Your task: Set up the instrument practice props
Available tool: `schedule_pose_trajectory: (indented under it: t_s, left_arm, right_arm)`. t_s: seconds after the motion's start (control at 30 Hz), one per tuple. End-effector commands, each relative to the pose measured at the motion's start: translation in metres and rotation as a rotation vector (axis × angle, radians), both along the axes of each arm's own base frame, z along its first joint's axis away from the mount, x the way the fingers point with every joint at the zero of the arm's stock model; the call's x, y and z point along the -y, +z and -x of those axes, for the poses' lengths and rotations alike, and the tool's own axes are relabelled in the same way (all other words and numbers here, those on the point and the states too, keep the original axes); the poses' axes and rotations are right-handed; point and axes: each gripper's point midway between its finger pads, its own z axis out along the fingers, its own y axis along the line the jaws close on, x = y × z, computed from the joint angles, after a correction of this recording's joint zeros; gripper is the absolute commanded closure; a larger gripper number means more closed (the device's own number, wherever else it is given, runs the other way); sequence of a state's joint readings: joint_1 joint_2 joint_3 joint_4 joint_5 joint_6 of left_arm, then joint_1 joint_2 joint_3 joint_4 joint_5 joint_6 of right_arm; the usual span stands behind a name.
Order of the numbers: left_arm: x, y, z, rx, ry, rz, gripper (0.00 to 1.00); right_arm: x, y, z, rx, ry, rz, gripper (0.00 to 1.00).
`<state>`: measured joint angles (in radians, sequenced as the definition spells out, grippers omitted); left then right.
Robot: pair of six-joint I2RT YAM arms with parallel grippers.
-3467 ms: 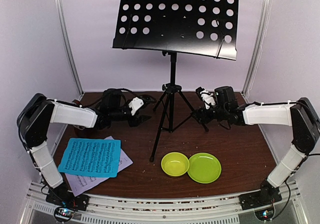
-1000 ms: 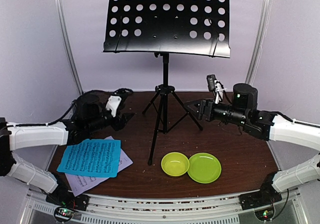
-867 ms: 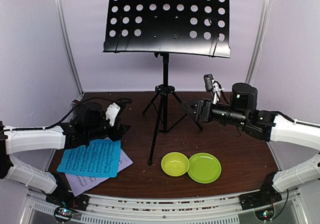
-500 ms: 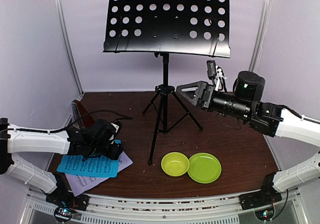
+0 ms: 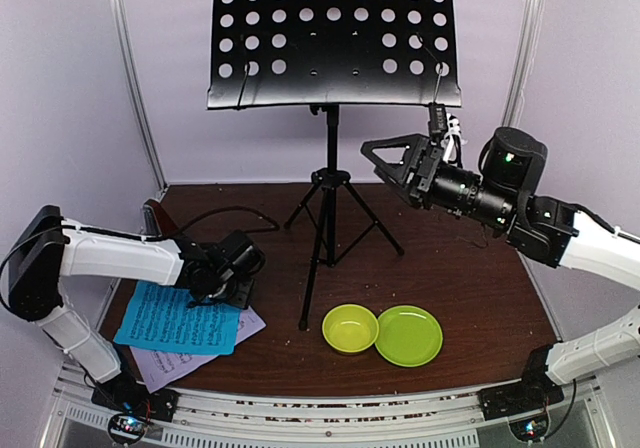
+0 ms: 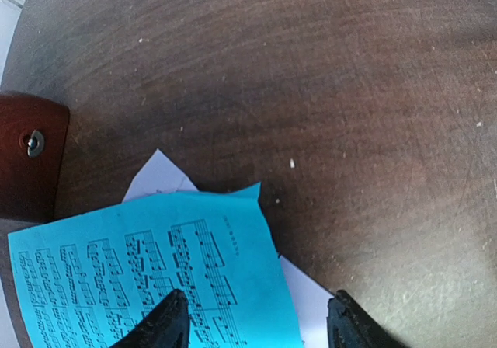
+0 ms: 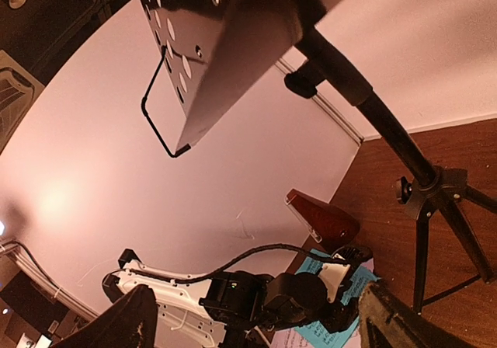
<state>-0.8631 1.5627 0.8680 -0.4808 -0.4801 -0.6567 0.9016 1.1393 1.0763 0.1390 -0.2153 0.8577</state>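
Observation:
The black tripod music stand [image 5: 330, 188] stands at the table's middle, its perforated desk [image 5: 335, 33] empty. The blue sheet [image 5: 180, 318] lies at the front left on the pale lilac-white sheet [image 5: 165, 366]. The brown metronome [image 5: 153, 218] stands behind them at the left edge. My left gripper [image 5: 235, 290] points down, open and empty, just above the blue sheet's far right corner [image 6: 233, 231], fingers astride its edge. My right gripper [image 5: 385, 158] is open and empty, raised in the air right of the stand's pole, below the desk [image 7: 225, 37]. The right wrist view also shows the metronome [image 7: 322, 217].
A yellow-green bowl [image 5: 350, 328] and a green plate [image 5: 408, 335] sit side by side at the front, right of the stand's near leg. Metal frame posts [image 5: 135, 88] and pale walls close in the back and sides.
My left gripper has swung forward from behind the sheets and turned down over the blue sheet's right corner. My right gripper has risen from the table up toward the stand's desk.

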Motion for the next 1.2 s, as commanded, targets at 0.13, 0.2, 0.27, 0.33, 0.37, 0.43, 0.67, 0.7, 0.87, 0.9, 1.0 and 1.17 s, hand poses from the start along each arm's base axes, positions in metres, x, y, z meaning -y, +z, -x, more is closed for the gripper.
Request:
schedule_pose_trajectory:
  t_s: [0.13, 0.2, 0.27, 0.33, 0.37, 0.43, 0.67, 0.7, 0.87, 0.9, 1.0, 1.17]
  left_arm:
    - [0.004, 0.003, -0.022, 0.021, 0.05, -0.055, 0.36]
    - [0.005, 0.0, -0.025, 0.012, 0.052, -0.068, 0.36]
    - [0.003, -0.004, -0.028, 0.001, 0.062, -0.081, 0.37]
    - [0.001, -0.006, -0.031, -0.003, 0.072, -0.096, 0.39]
    - [0.0, -0.007, -0.032, -0.007, 0.075, -0.109, 0.4]
    - [-0.003, -0.01, -0.033, -0.009, 0.082, -0.135, 0.42]
    - [-0.006, -0.018, -0.039, -0.014, 0.095, -0.186, 0.47]
    - [-0.006, -0.019, -0.04, -0.014, 0.095, -0.194, 0.48]
    - [-0.006, -0.023, -0.045, -0.01, 0.097, -0.232, 0.5]
    - [-0.006, -0.025, -0.046, -0.013, 0.098, -0.239, 0.51]
    - [-0.006, -0.029, -0.047, -0.019, 0.098, -0.256, 0.53]
    - [-0.012, -0.033, -0.047, -0.021, 0.118, -0.296, 0.6]
  right_arm:
    - [0.036, 0.035, -0.001, 0.077, -0.084, -0.092, 0.09]
    - [0.036, 0.035, 0.0, 0.077, -0.076, -0.094, 0.09]
    - [0.037, 0.035, 0.0, 0.076, -0.077, -0.1, 0.09]
    - [0.039, 0.036, 0.0, 0.079, -0.076, -0.108, 0.09]
    - [0.04, 0.036, 0.001, 0.08, -0.076, -0.109, 0.09]
    - [0.04, 0.034, 0.001, 0.079, -0.073, -0.108, 0.09]
    - [0.031, 0.021, -0.001, 0.071, -0.046, -0.091, 0.09]
    - [0.029, 0.018, -0.001, 0.066, -0.045, -0.087, 0.09]
    - [0.024, 0.004, -0.006, 0.042, -0.039, -0.073, 0.09]
    - [0.023, 0.001, -0.007, 0.039, -0.04, -0.072, 0.09]
    - [0.021, -0.006, -0.009, 0.029, -0.045, -0.063, 0.09]
    - [0.022, -0.022, -0.016, 0.013, -0.077, -0.017, 0.1]
